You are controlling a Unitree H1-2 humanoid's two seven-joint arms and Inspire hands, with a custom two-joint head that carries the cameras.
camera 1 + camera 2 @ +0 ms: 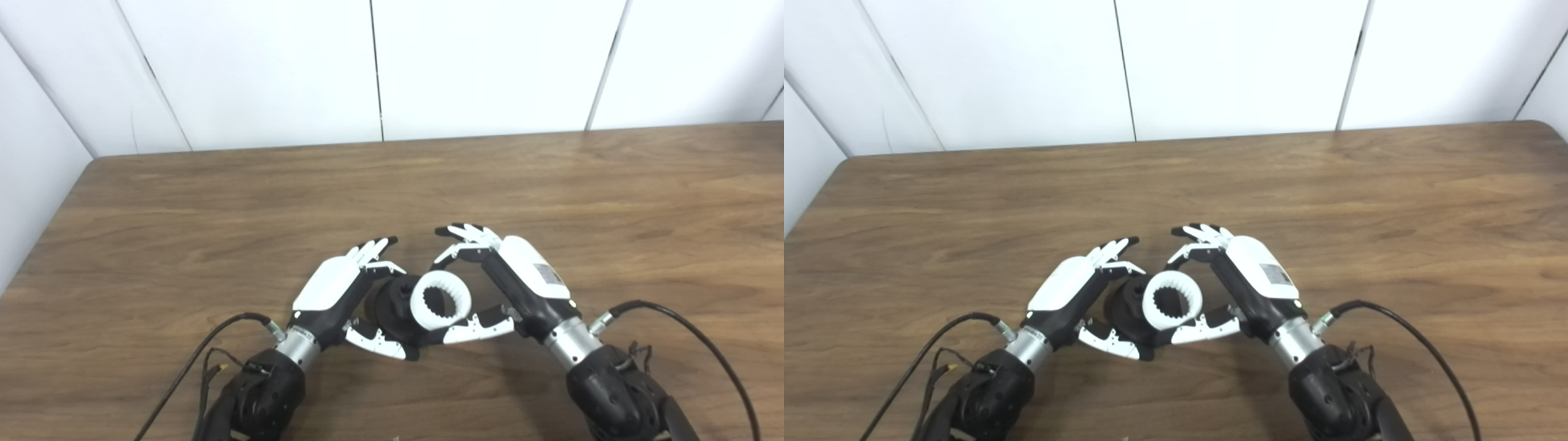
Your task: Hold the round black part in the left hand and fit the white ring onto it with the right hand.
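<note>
The round black part (392, 309) lies on the wooden table between my two hands. The white toothed ring (441, 300) is held in my right hand above the part's right side, tilted up towards the camera; both also show in the right eye view, the part (1127, 309) and the ring (1172, 300). My left hand (346, 294) is on the part's left, fingers stretched out and apart, thumb along the part's near edge. My right hand (499, 278) is on the ring's right, fingers arched behind it with one touching it, thumb just under the ring. Only my right hand is closed on anything.
The table (184, 202) has its back edge against white wall panels and its left edge near the picture's left side. Black cables (692, 324) trail from both wrists along the near table edge.
</note>
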